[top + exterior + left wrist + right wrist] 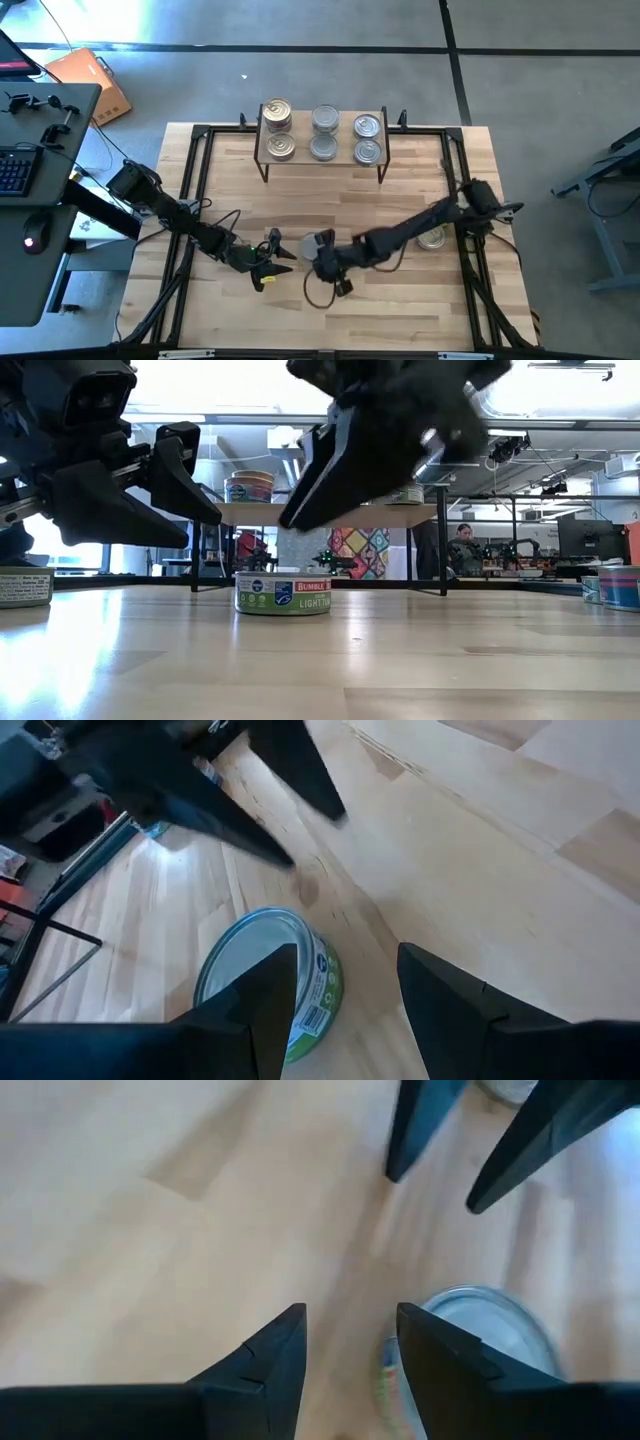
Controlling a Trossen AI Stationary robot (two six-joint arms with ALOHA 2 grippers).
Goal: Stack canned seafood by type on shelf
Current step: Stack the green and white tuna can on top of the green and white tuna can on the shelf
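**Two tools over one tin at the table's middle**

The left tool (268, 262) hovers with its fingers apart, gripping nothing. Just beside it a green-labelled tin (283, 592) sits upright on the table (400, 310), free of both tools. The right tool (312, 250) hangs above that tin, fingers apart and empty. A second tin (432, 238) lies under the right arm. At least seven tins stand on the shelf (300, 132) at the far edge

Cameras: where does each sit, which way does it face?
High: overhead, straight down; both arms, shelf.
Low: table height, level across; both grippers above a tin.
Left wrist: past the left gripper to that tin.
Right wrist: past the right gripper; same tin.
All share the tin.
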